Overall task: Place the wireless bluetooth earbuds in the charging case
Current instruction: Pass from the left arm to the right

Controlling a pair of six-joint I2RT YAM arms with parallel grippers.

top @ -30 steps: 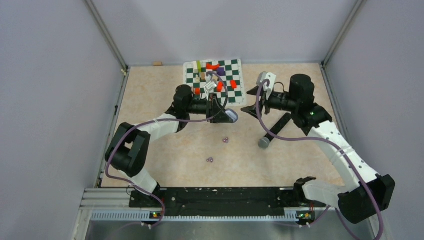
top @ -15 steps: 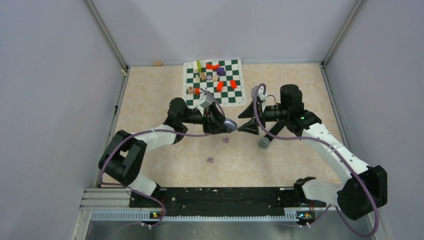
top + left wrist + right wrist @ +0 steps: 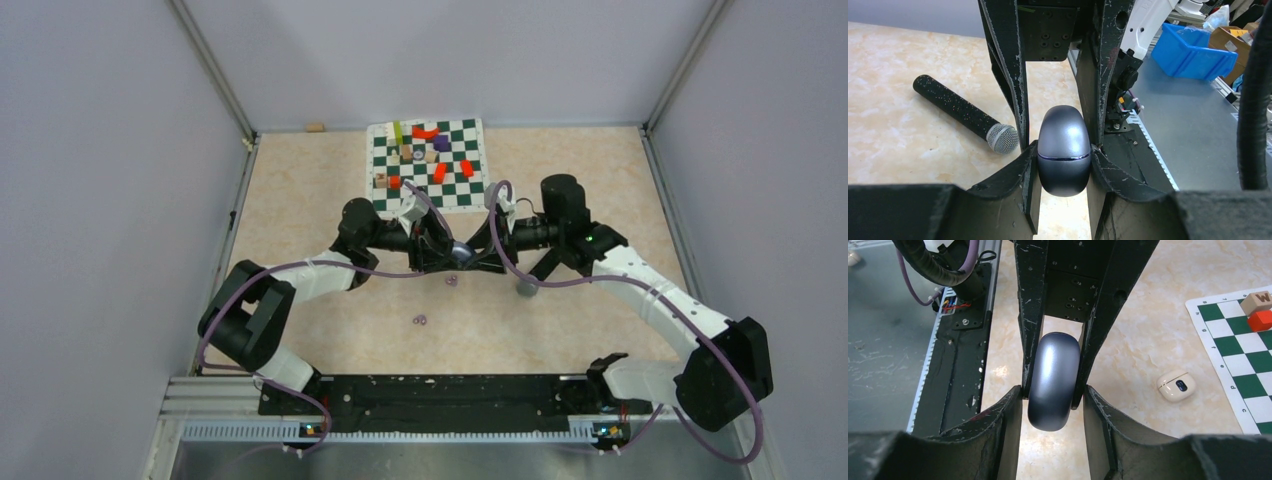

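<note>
We logged the beige marbled table (image 3: 300, 200) first. The left gripper (image 3: 1064, 151) was clamped on the grey-blue egg-shaped charging case (image 3: 1064, 132). The right gripper (image 3: 1053, 390) straddled the case's other end with narrowed jaws and gripped it. One tiny purple wireless bluetooth earbud (image 3: 451, 281) lay on the table near the case. The second earbud (image 3: 420, 321) lay nearer the bases.

Two earbuds (image 3: 451, 281), one grey charging case (image 3: 1064, 150), one white case (image 3: 1175, 386), one microphone (image 3: 965, 115), one chessboard (image 3: 470, 190)
</note>
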